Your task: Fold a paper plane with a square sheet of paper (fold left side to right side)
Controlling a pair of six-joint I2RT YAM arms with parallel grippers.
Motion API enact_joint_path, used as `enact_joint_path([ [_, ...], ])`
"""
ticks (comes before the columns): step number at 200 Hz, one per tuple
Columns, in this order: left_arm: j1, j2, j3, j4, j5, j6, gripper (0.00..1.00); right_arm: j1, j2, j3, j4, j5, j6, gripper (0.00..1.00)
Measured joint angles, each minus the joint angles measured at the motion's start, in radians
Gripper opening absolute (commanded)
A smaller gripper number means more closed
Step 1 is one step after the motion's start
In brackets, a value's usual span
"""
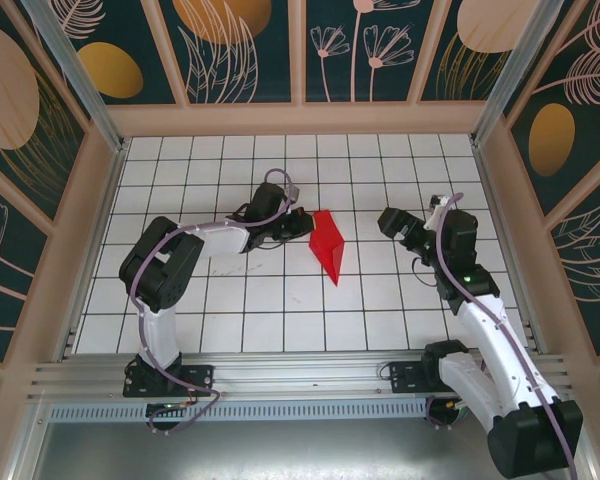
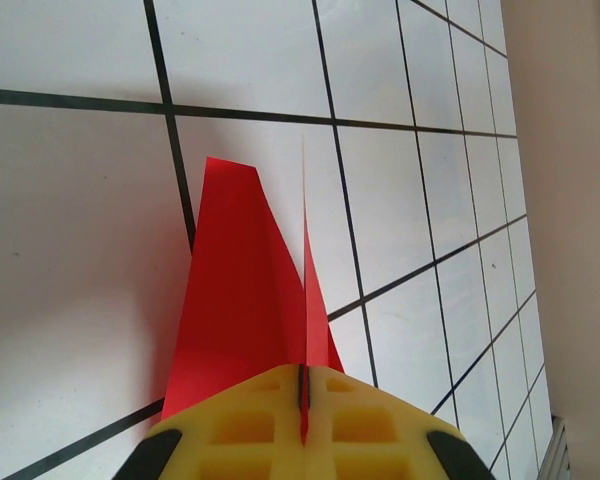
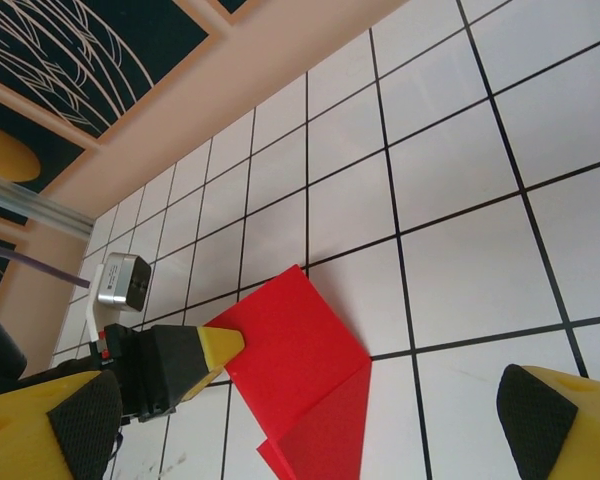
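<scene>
Red paper [image 1: 327,245], folded to a narrow pointed shape, lies near the middle of the white gridded table [image 1: 230,315], its point toward the near edge. The left gripper [image 1: 300,224] meets its left edge. The right gripper [image 1: 390,222] hangs off to the right of it, apart, with bare tiles between.

Bare tiles ring the paper. A band of them runs to the far edge, more lie toward the right edge beyond the right arm, and several rows reach the near edge, where a metal rail [image 1: 280,375] carries both arm bases. The left arm lies across the tiles between the paper and the left edge. Wooden walls [image 1: 300,118] close the far, left and right edges.

The left wrist view adds what the top view cannot. The yellow fingers [image 2: 250,420] are pressed together with the paper pinched in the seam between them. One layer of it is seen edge-on as a thin line running straight out, and a broad part spreads to its left over the tiles.

In the right wrist view, that arm's own fingers [image 3: 565,425] stand wide apart at the lower corners, gripping nothing. The same view shows the left gripper's yellow tip on the paper's edge. On the paper, a brighter part meets a darker one along a crease.
</scene>
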Motion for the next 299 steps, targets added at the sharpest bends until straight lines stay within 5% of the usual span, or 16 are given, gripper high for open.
enact_joint_path([
  [60, 0.02, 0.0, 0.0, 0.002, 0.071, 0.047, 0.0, -0.004, 0.176, -0.006, 0.148, -0.155, -0.027, 0.99],
  [121, 0.062, -0.025, -0.037, 0.012, 0.161, 0.102, 0.0, 0.001, 0.53, 0.007, 0.367, -0.378, -0.113, 0.76],
  [196, 0.086, -0.088, -0.091, 0.032, 0.278, 0.182, 0.0, 0.055, 0.866, 0.117, 0.567, -0.555, -0.157, 0.69],
  [299, 0.086, -0.099, -0.154, 0.081, 0.344, 0.186, 0.0, 0.085, 1.037, 0.149, 0.731, -0.724, -0.181, 0.57],
])
